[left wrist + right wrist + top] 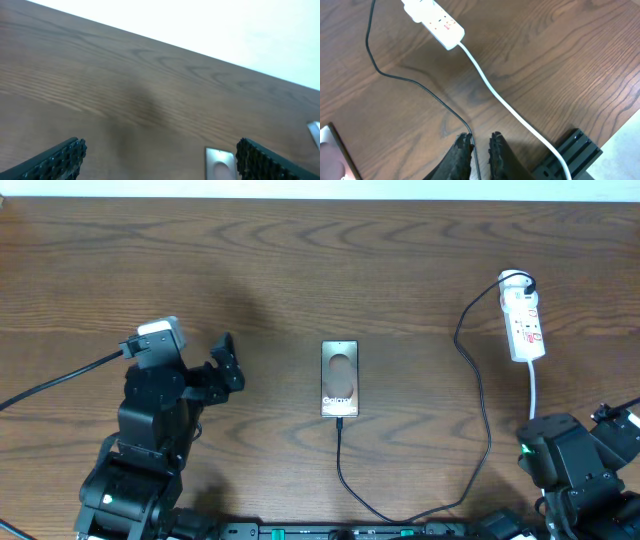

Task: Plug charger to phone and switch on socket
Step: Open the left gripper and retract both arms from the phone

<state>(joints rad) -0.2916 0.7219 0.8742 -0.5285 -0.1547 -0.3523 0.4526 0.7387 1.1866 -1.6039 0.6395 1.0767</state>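
Note:
The phone (pixel 340 378) lies flat at the table's middle, "Galaxy" lettering toward the front. The charger (pixel 486 420), a thin black cable, has its tip in the phone's front end; it loops right and back to the socket (pixel 522 325), a white strip with red markings at the right. My left gripper (pixel 228 362) is open and empty, left of the phone; a phone corner (pixel 219 161) shows beside its right finger in the left wrist view (pixel 160 152). My right gripper (pixel 480 137) hovers nearly closed over the cable (pixel 420 87), holding nothing. The socket (pixel 436 21) lies ahead.
The socket's thick white cord (pixel 506 102) runs from it toward the table's front right edge. A black mount (pixel 574 150) sits at that edge. The right arm's base (pixel 575 465) is at the front right, the left arm's base (pixel 226 531) at the front left.

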